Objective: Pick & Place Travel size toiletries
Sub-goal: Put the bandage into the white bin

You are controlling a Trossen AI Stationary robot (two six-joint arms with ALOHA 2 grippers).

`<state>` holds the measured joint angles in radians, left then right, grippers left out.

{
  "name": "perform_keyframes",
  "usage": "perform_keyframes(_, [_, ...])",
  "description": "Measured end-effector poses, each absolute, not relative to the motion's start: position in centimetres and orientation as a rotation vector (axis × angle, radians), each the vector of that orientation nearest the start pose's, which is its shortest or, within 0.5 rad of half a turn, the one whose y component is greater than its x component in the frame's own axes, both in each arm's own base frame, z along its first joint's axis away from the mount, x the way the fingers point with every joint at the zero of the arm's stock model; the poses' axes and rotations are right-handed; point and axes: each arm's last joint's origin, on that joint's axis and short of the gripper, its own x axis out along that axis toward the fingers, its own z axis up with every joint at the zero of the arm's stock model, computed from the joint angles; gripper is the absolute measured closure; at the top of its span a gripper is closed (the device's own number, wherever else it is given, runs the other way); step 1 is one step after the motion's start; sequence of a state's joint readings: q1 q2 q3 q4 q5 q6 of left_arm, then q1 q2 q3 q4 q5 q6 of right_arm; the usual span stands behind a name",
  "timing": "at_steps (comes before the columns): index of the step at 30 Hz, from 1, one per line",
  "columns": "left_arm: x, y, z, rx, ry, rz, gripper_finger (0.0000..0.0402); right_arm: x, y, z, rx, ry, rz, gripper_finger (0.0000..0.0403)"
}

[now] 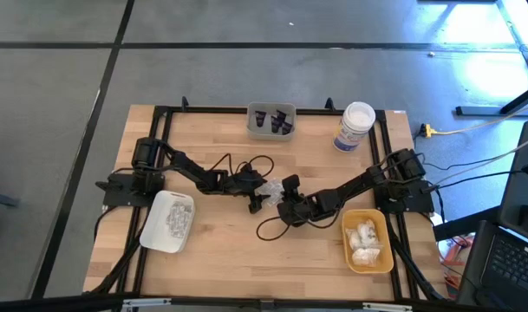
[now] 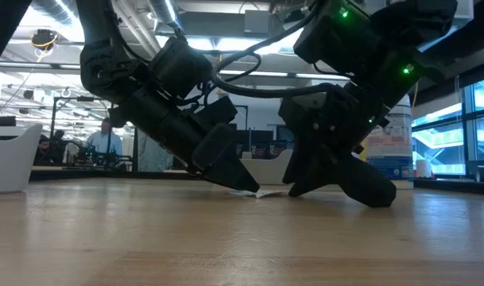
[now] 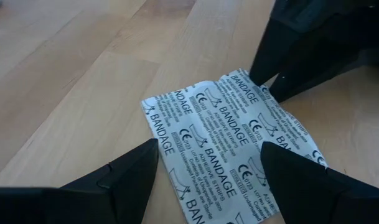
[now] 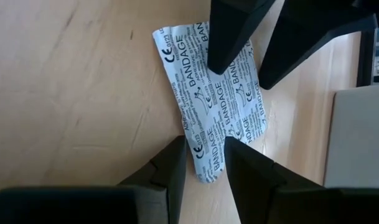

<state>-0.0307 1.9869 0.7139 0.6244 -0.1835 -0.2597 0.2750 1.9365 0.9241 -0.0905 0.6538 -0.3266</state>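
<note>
Left end effector (image 1: 262,196) spread wide over one end of the bandage packet (image 3: 229,143), lying flat mid-bench (image 1: 220,251); right end effector (image 4: 205,162) narrowed onto the packet's opposite edge, whether actually pinching it hard to tell. Best done by catching that thin edge squarely between the right fingertips and lifting only once it is firmly pinched. Open wood all around, white tray (image 1: 167,223) left, yellow tray (image 1: 368,242) right, so crowding only between the fingers.
</note>
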Motion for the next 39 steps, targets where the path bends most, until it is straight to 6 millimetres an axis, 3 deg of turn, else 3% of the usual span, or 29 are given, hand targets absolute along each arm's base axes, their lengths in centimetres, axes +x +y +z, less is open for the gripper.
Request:
perform_keyframes(14, [33.3, -0.6, 7.0, -0.188, 0.629, 0.205, 0.0121, 33.5, 7.3, 9.6, -0.752, 1.013, -0.175, 0.029])
perform_keyframes(18, [33.3, -0.6, 7.0, -0.188, 0.63, 0.204, 0.0121, 33.6, 7.3, 9.6, -0.744, 1.008, -0.17, 0.0312])
perform_keyframes(26, [33.3, -0.6, 7.0, -0.187, 0.63, 0.204, 0.0121, 33.6, 7.5, 9.5, -0.712, 1.005, -0.148, 0.0395])
perform_keyframes(32, [33.3, -0.6, 7.0, -0.186, 0.631, 0.204, 0.0121, 33.6, 7.8, 9.6, -0.712, 0.999, -0.145, 0.0381])
perform_keyframes(39, [33.2, -0.7, 7.5, -0.087, 0.635, 0.188, 0.0121, 33.4, 8.6, 9.8, -0.719, 0.987, -0.127, 0.0398])
